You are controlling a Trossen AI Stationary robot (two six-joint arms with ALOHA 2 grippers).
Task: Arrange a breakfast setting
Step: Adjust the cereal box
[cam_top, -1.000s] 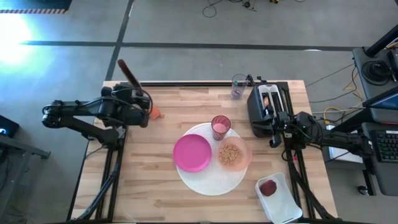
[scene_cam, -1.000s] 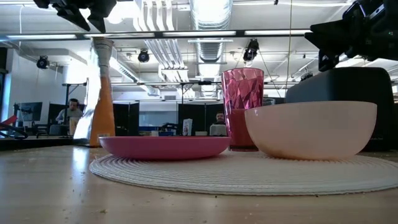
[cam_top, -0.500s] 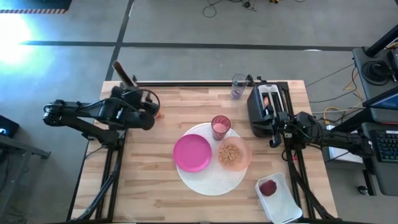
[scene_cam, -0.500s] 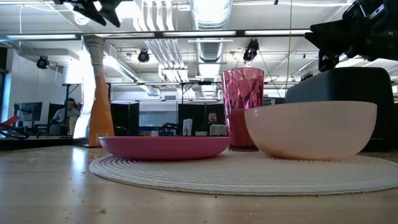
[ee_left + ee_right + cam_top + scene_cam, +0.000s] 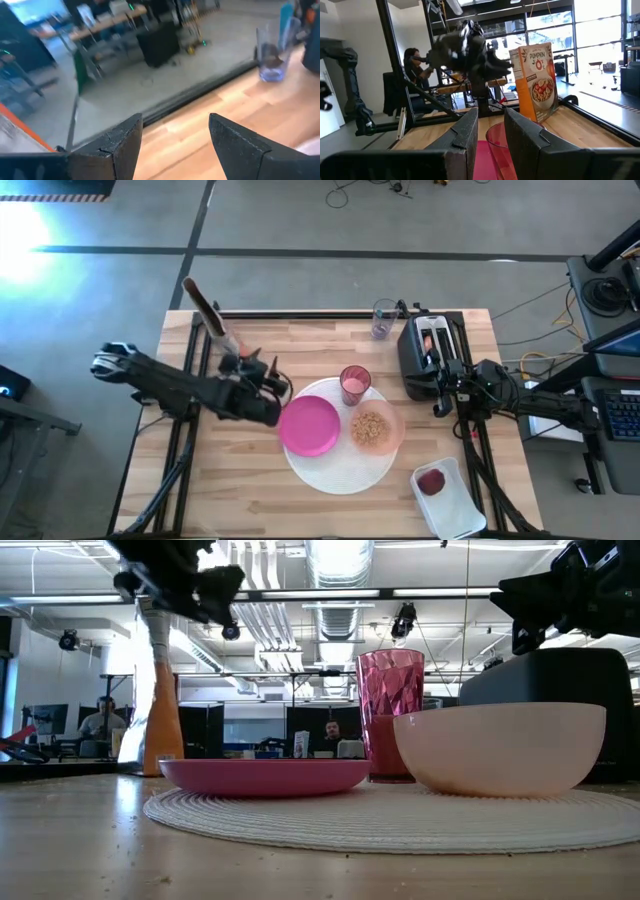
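Note:
A large white round disc [image 5: 340, 465] lies mid-table. On it rest a small magenta plate [image 5: 309, 426], a peach bowl [image 5: 392, 423] of cereal [image 5: 370, 429] and a pink tumbler [image 5: 354, 384]. A bagel [image 5: 428, 344] sticks out of the black toaster [image 5: 420, 365]. A small red fruit [image 5: 431, 481] lies in the white tray [image 5: 455, 510]. My left gripper [image 5: 278, 385] hangs open above the table, just left of the magenta plate, with nothing between its fingers [image 5: 120, 145]. My right gripper [image 5: 447, 385] waits beside the toaster, narrowly open and empty [image 5: 491, 135].
A cereal box [image 5: 212, 312] stands upright at the far left of the table, also seen in the low view [image 5: 160, 690]. A clear glass [image 5: 384, 318] stands at the far edge, left of the toaster. Bare wood shows along the near edge and at the left.
My left gripper has swung from beside the cereal box at the far left toward the table's right and near edge, sinking as it went. It now hangs by the magenta plate and has stayed open. The cereal box stands where it was.

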